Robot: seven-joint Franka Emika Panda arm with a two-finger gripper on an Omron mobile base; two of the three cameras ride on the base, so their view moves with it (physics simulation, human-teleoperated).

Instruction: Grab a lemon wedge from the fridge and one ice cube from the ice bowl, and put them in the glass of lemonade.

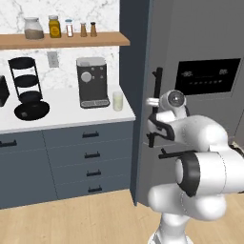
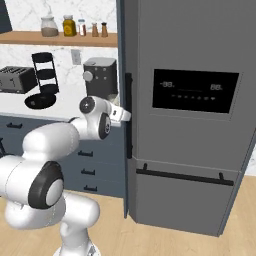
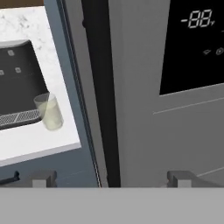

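The fridge (image 1: 200,143) stands shut to the right of the counter, so the lemon wedge is hidden. My gripper (image 3: 111,179) is open, and its two fingertips (image 3: 43,179) straddle the black vertical door handle (image 3: 103,87) at close range. From the right base view the gripper (image 2: 125,116) sits right at the handle (image 2: 128,100). The glass of lemonade (image 1: 117,101) stands at the counter's right end beside the coffee machine (image 1: 93,82), and the hand view catches the glass (image 3: 49,111) too. The black ice bowl (image 1: 32,110) lies at the left; any ice cube in it is too small to make out.
A three-tier black rack (image 1: 26,78) stands behind the bowl, and a toaster (image 2: 17,79) sits further left. Blue-grey drawers (image 1: 90,155) run under the counter. A wooden shelf (image 1: 95,40) carries jars. The black display panel (image 2: 195,92) is on the upper fridge door.
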